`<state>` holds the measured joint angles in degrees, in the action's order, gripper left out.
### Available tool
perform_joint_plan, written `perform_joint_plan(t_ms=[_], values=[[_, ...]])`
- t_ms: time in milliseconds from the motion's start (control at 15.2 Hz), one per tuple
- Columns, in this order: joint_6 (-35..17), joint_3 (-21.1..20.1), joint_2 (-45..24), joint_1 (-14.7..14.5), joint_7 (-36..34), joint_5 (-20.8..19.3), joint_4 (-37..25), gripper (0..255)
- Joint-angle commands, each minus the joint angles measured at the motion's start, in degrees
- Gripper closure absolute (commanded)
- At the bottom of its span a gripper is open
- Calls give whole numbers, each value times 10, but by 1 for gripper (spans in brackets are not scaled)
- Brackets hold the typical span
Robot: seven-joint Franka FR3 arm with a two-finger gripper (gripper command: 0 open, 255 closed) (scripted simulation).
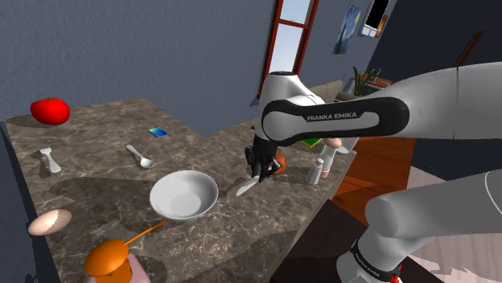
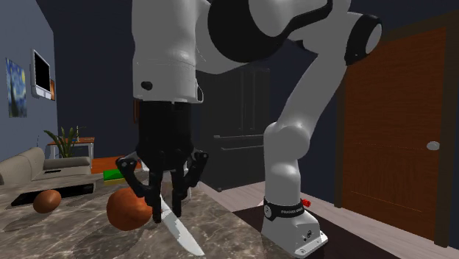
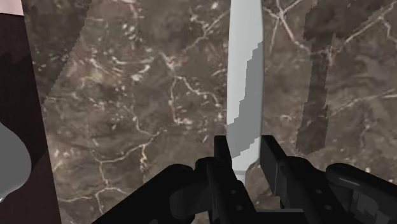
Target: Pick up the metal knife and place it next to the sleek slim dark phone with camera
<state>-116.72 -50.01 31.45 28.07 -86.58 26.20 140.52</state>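
The knife (image 1: 246, 187) was held in the all-black hand (image 1: 259, 170), whose two fingers were narrowed onto its handle end, so that only the blade was left showing. In the wrist view the blade (image 3: 245, 83) was seen running straight out from between the fingers (image 3: 275, 159) of the hand (image 3: 245, 159): a long, flat, smooth strip of pale grey with a metal-like sheen, one half shaded darker in a stepped line. In the second exterior view the knife (image 2: 180, 229) was slanted downward from the hand (image 2: 168, 213), tapering to a point low over the surface (image 2: 73, 221); whether the tip touched could not be told. The surface (image 1: 96, 120) was rendered as dark brown polished stone, crossed by thin pale veins. A glossy, rounded orange-brown thing (image 2: 129, 210) was seen just behind the hand. The phone (image 1: 158, 132), a thin dark slab, was laid flat beyond the hand, toward the second exterior view's left. Elsewhere on the surface, a grey spoon (image 1: 140, 157) with an oval bowl end and a round, shallow white bowl (image 1: 183, 194) with a smooth rim were set. A shiny red tomato (image 1: 50, 110) was placed at the surface's far corner.
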Motion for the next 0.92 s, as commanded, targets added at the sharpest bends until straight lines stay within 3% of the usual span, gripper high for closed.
perform_joint_plan(t_ms=[0,462,858], values=[[-14,-3,-35,32,12,-24,-18,255],[-43,-23,-166,135,22,-128,-99,255],[-42,-40,-310,195,-13,-261,-196,255]])
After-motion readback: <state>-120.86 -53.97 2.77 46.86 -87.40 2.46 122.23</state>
